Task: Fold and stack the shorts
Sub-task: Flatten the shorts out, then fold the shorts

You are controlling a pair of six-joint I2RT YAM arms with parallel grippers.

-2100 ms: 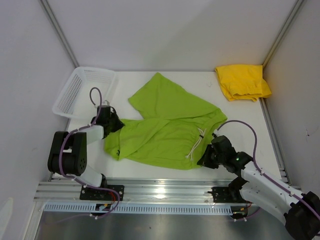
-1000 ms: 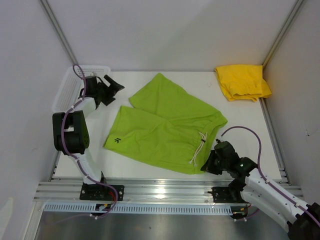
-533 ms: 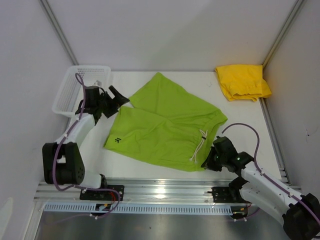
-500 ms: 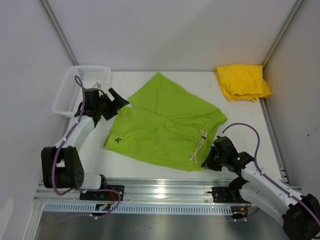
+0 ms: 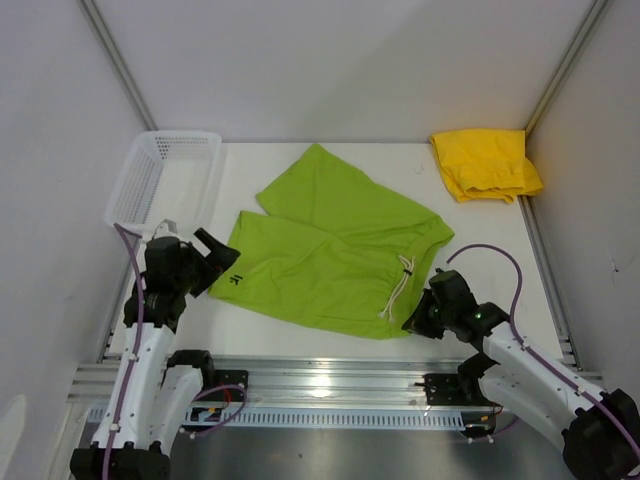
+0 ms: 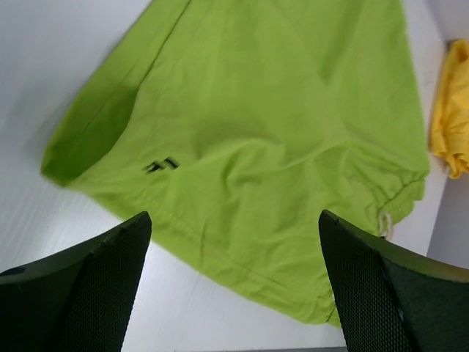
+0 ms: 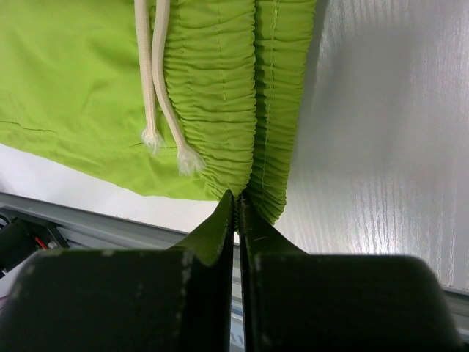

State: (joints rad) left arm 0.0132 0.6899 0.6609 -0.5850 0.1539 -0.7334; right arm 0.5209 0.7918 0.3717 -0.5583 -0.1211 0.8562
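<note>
Yellow shorts — cropped at edge

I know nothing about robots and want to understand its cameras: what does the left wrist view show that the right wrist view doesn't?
Left wrist only: the small dark logo, a sliver of the yellow shorts, the left jaws wide open. Right wrist only: the white drawstring ends, the right jaws shut on the gathered waistband. Both: the lime green shorts lying on the white table.

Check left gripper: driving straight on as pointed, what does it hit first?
Probably the lime green shorts, near the leg hem by the dark logo; left gripper is open, depth unclear.
</note>
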